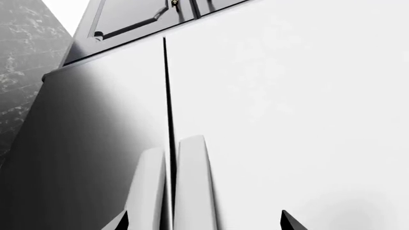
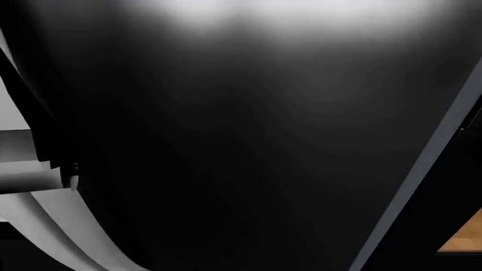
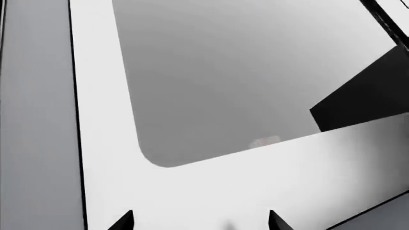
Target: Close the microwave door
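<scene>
Right now the right tool faces the microwave door, spread apart.

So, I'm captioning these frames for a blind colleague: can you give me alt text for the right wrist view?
A white appliance door frame with a large grey window panel, rounded at its corner, fills the view at close range. The two dark fingertips of the right gripper show spread apart at the picture's edge, holding nothing. A dark block shows at one side.

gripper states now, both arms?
Left gripper: open, holding nothing, facing the fridge doors.
Right gripper: open, holding nothing, facing the microwave door.
</scene>
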{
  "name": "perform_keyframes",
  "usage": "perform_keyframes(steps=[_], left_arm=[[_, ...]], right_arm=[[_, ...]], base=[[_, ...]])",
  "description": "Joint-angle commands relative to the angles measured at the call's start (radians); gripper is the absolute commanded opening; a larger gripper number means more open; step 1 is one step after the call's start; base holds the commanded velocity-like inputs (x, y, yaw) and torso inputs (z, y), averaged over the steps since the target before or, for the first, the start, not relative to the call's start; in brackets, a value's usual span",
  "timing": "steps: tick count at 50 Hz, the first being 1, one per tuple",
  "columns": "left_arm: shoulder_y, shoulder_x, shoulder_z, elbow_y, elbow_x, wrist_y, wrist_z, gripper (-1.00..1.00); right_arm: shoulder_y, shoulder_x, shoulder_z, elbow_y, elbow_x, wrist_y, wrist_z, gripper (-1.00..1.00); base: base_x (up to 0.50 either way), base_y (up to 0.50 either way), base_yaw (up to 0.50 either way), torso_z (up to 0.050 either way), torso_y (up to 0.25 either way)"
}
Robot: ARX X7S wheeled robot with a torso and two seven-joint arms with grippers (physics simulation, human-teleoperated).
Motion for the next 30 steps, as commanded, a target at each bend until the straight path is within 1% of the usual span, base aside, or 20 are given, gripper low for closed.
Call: perform_keyframes(steps=[1, 22, 26, 30], left_arm=[[-0.001, 0.0, -0.002, 0.0, 0.0, -0.001, 0.0, 1.0], [0.0, 0.0, -0.007, 0.0, 0.001, -0.001, -0.002, 1.0], [0.002, 0.0, -0.005, 0.0, 0.002, 0.0, -0.005, 1.0], [0.0, 0.0, -0.009, 0.0, 0.001, -0.001, -0.003, 1.0]], right_arm=[[0.011, 0.006, 0.006, 0.012, 0.014, 0.044, -0.002, 1.0], [0.0, 0.006, 0.018, 0.02, 0.043, 0.061, -0.004, 1.0], [0.003, 0.008, 0.023, -0.01, 0.015, 0.048, -0.015, 1.0], [0.01, 0.024, 0.036, -0.084, -0.029, 0.013, -0.024, 1.0]], base=[[0.0, 0.0, 0.0, 0.0, 0.0], [0.0, 0.0, 0.0, 0.0, 0.0], [0.0, 0.0, 0.0, 0.0, 0.0], [0.0, 0.0, 0.0, 0.0, 0.0]])
